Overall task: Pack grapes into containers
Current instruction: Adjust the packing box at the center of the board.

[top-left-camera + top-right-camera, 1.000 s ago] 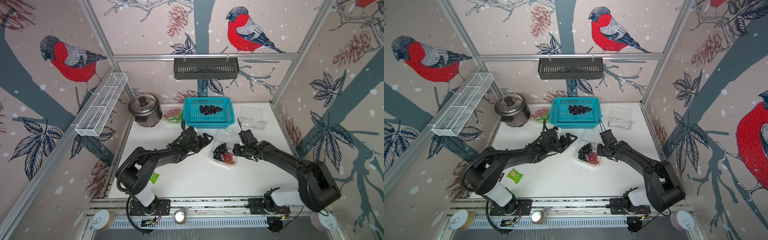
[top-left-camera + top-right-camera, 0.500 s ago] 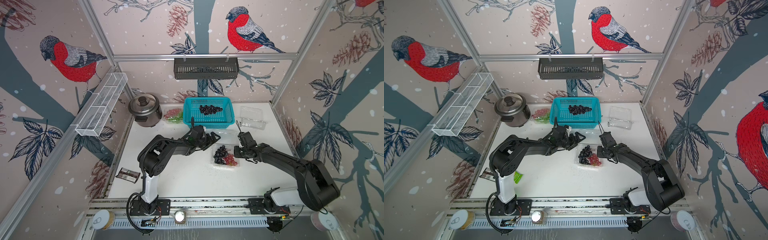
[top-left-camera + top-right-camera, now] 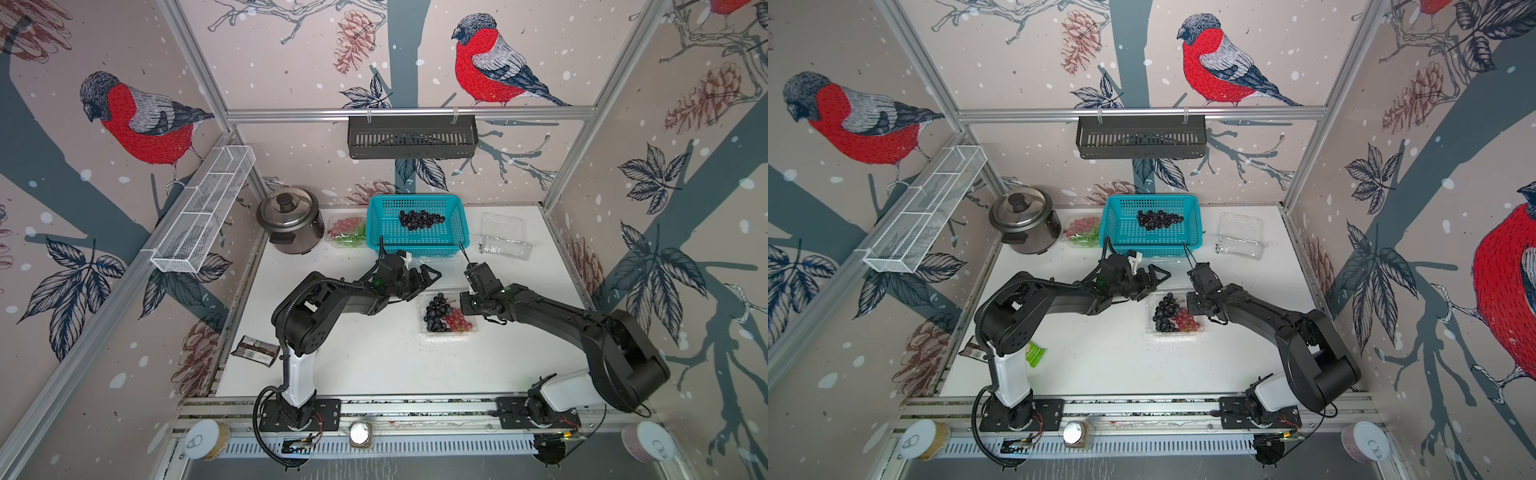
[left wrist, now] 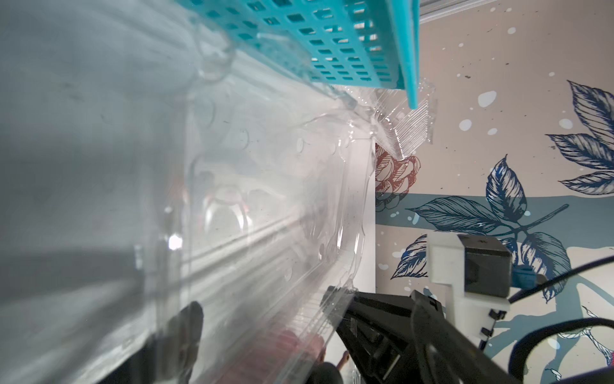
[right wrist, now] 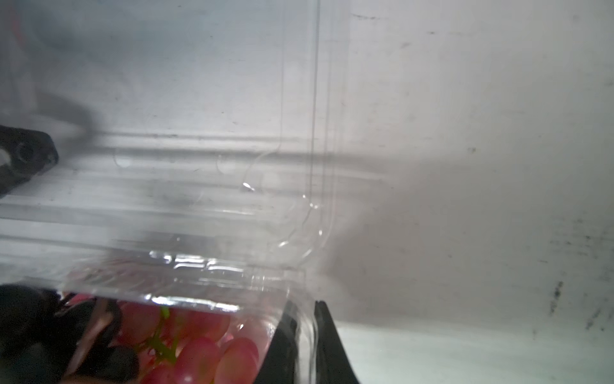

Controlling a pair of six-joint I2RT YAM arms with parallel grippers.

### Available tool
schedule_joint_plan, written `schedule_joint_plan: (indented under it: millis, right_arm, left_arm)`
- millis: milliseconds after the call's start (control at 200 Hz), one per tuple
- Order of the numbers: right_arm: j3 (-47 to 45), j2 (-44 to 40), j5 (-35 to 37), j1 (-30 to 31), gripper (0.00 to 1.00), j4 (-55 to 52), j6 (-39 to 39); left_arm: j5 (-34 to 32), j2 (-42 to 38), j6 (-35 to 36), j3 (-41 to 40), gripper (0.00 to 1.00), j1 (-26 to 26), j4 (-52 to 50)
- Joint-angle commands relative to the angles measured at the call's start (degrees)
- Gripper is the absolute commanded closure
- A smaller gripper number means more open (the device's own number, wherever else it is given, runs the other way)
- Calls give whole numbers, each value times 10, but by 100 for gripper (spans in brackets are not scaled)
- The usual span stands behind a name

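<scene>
A clear container (image 3: pixel 468 328) (image 3: pixel 1200 328) sits mid-table holding dark grapes (image 3: pixel 434 311) (image 3: pixel 1163 312) and red grapes (image 3: pixel 458 320) (image 5: pixel 206 349). Its lid (image 4: pixel 265 199) stands open towards the basket. My right gripper (image 3: pixel 466 298) (image 5: pixel 304 342) is shut on this container's right wall. My left gripper (image 3: pixel 424 277) (image 4: pixel 265 325) is open, and the clear lid passes between its spread fingers (image 4: pixel 382 316). More dark grapes (image 3: pixel 422 219) lie in the teal basket (image 3: pixel 455 245). A closed container (image 3: pixel 347 230) of red and green grapes sits left of the basket. An empty container (image 3: pixel 503 237) is at the back right.
A steel rice cooker (image 3: pixel 289 222) stands at the back left. A dark snack wrapper (image 3: pixel 255 351) lies at the table's front left edge, with a green packet (image 3: pixel 1034 355) beside the left arm's base. A white wire shelf (image 3: pixel 203 208) and a black rack (image 3: pixel 411 137) hang on the walls.
My right gripper has closed on the container's wall. My left arm has swung right, bringing its open jaws around the lid's edge.
</scene>
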Motion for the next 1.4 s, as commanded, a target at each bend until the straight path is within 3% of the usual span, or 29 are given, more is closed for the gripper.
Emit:
schedule_joint_plan:
  millis: [0,325,921,1131,1396]
  right_arm:
    - [21,16,34,21,87,-9,-17]
    - [70,72,41,41,82,-9,-33]
    - [240,204,10,51,80,-7,-60]
    - [278,238,2,54,63,-10,-65]
    - [267,193,-19,47,39,-7,-52]
  left_arm:
    - [4,-19,-7,-20,3,3,50]
    - [-13,-110,10,-96,3,26,29]
    - [-28,-199,80,-120,3,113,-62]
    - [-31,-197,108,-108,3,130,-85]
    - [-26,-191,107,-108,3,130,-79]
